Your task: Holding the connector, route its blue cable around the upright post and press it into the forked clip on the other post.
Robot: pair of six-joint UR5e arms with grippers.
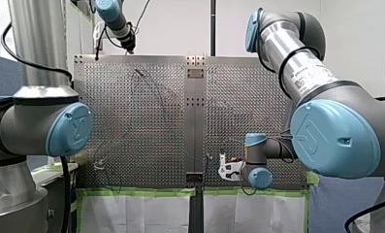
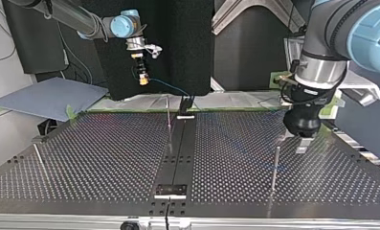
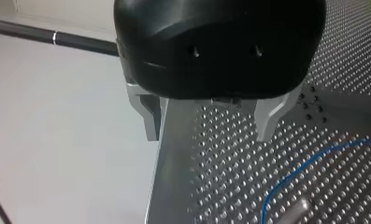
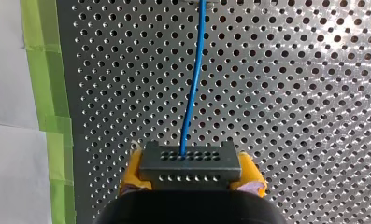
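Left gripper [image 3: 209, 134] over perforated table [image 3: 230, 186]

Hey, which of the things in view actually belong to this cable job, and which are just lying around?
Job: dark rectangular connector, thin blue cable, my right arm's yellow-padded tool gripping it, slim upright metal post.
Lying about: flat grey sheet beside the perforated table, green tape strip.

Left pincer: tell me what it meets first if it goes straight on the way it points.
Most likely the perforated table, close to its edge. The left pincer points down at it, open, with nothing in it. The blue cable lies off to one side of that line. Depth is hard to judge.
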